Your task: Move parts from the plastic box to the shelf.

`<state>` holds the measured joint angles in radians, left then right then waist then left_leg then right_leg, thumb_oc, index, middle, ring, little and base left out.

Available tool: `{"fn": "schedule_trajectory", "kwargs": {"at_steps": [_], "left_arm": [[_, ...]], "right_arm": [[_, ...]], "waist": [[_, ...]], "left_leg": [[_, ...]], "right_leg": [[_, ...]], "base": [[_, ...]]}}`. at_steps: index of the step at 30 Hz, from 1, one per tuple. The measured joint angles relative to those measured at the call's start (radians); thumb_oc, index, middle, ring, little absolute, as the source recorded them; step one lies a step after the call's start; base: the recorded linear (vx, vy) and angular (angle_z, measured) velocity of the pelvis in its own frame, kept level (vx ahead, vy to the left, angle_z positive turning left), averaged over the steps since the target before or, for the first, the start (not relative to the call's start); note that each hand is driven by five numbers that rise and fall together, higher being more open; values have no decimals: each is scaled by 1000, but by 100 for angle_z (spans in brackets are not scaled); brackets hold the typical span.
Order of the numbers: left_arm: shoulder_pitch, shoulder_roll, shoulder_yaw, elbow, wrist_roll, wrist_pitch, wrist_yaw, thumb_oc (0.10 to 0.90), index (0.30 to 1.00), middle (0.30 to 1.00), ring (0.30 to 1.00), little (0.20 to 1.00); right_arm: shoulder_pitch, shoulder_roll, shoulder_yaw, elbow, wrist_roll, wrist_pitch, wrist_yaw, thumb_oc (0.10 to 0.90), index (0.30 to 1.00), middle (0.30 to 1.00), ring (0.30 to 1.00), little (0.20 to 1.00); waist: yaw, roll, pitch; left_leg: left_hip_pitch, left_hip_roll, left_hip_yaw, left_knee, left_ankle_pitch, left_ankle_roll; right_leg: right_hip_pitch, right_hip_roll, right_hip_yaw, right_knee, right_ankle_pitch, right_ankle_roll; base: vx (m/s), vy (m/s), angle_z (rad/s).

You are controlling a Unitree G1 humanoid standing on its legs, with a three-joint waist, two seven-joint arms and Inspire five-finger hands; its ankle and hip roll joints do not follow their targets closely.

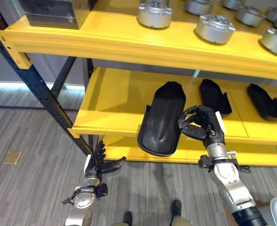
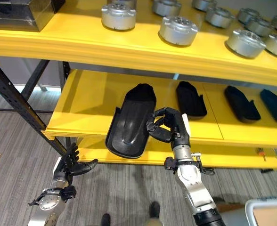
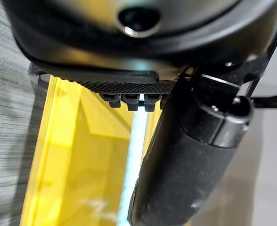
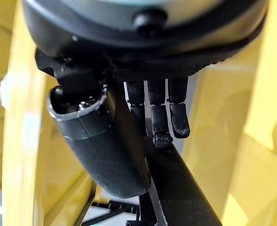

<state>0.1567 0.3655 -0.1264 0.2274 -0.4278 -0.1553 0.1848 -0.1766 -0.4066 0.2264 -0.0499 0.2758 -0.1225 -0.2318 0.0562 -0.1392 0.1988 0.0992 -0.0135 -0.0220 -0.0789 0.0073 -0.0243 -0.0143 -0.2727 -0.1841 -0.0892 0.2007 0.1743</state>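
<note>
My right hand (image 1: 205,123) is shut on the edge of a long black plastic part (image 1: 161,120), held tilted over the front of the lower yellow shelf (image 1: 115,101). Its far end reaches over the shelf while its near end hangs past the front lip. In the right wrist view the fingers (image 4: 159,113) and thumb (image 4: 103,141) pinch the part's thin black edge (image 4: 181,188). My left hand (image 1: 101,165) hangs low above the floor, left of the part, with straight fingers and nothing in it.
Similar black parts (image 1: 215,95) (image 1: 265,101) lie further right on the lower shelf. Round silver metal parts (image 1: 154,14) (image 1: 215,28) and a dark box (image 1: 58,12) sit on the upper shelf. A dark blue upright (image 1: 30,80) stands at the left. A box corner (image 2: 270,212) shows bottom right.
</note>
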Motion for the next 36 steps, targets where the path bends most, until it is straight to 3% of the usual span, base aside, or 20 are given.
{"fn": "schedule_trajectory", "kwargs": {"at_steps": [4, 9, 15, 19, 21, 23, 28, 36], "left_arm": [[32, 0, -20, -41, -2, 1, -40, 900, 1000, 1000, 1000, 1000], [29, 0, -63, -44, -40, 4, -67, 900, 1000, 1000, 1000, 1000], [22, 5, -68, -53, -80, 4, -66, 900, 1000, 1000, 1000, 1000], [7, 16, -67, -56, -80, 3, -65, 900, 1000, 1000, 1000, 1000], [-34, 26, -68, -72, -81, 0, -64, 900, 1000, 1000, 1000, 1000], [-79, 35, -68, -82, -119, -4, -60, 900, 1000, 1000, 1000, 1000], [-121, 47, -66, -88, -121, -27, -39, 900, 1000, 1000, 1000, 1000], [-128, 51, -67, -90, -156, -28, -35, 900, 1000, 1000, 1000, 1000]], "right_arm": [[-91, -46, 4, 62, 3, 8, 2, 400, 300, 300, 300, 300], [-167, -60, 9, 109, 5, 10, -5, 400, 300, 300, 300, 300], [-314, -110, 81, 228, 5, 25, -32, 400, 300, 300, 300, 300], [-391, -118, 102, 270, 21, 28, -36, 400, 300, 300, 300, 300], [-516, -130, 113, 340, 22, 31, -53, 400, 300, 300, 300, 300], [-589, -138, 119, 383, 26, 42, -83, 400, 300, 300, 300, 300], [-695, -179, 130, 445, 42, 41, -102, 400, 300, 300, 300, 300], [-789, -195, 125, 535, 45, 43, -131, 400, 300, 300, 300, 300]], "waist": [[8, 27, 3], [10, 77, 31], [29, 125, 62], [38, 137, 103], [34, 149, 175], [44, 155, 218], [52, 163, 251], [52, 164, 254]], "left_leg": [[-40, 115, -8, 0, 21, -54], [-90, 169, -23, 0, 36, -89], [-179, 177, -36, 2, 57, -95], [-225, 175, -39, 3, 77, -104], [-269, 168, -39, 3, 91, -105], [-297, 165, -33, 3, 94, -106], [-309, 157, -29, 2, 94, -105], [-312, 149, -23, 2, 92, -103]], "right_leg": [[0, 109, -60, 0, -43, -65], [-27, 160, -94, 0, -50, -92], [-110, 166, -109, 0, -33, -105], [-152, 165, -110, 1, -18, -119], [-197, 159, -110, 1, 1, -122], [-233, 155, -101, 12, 3, -123], [-249, 147, -96, 13, 1, -121], [-256, 139, -89, 14, 0, -120]], "base": [[43, -225, 37], [-28, -118, 17], [-45, -41, 8], [-60, 8, 1], [-65, 46, 0], [-38, 41, -6], [-4, 7, -1], [-2, 21, 0]]}}
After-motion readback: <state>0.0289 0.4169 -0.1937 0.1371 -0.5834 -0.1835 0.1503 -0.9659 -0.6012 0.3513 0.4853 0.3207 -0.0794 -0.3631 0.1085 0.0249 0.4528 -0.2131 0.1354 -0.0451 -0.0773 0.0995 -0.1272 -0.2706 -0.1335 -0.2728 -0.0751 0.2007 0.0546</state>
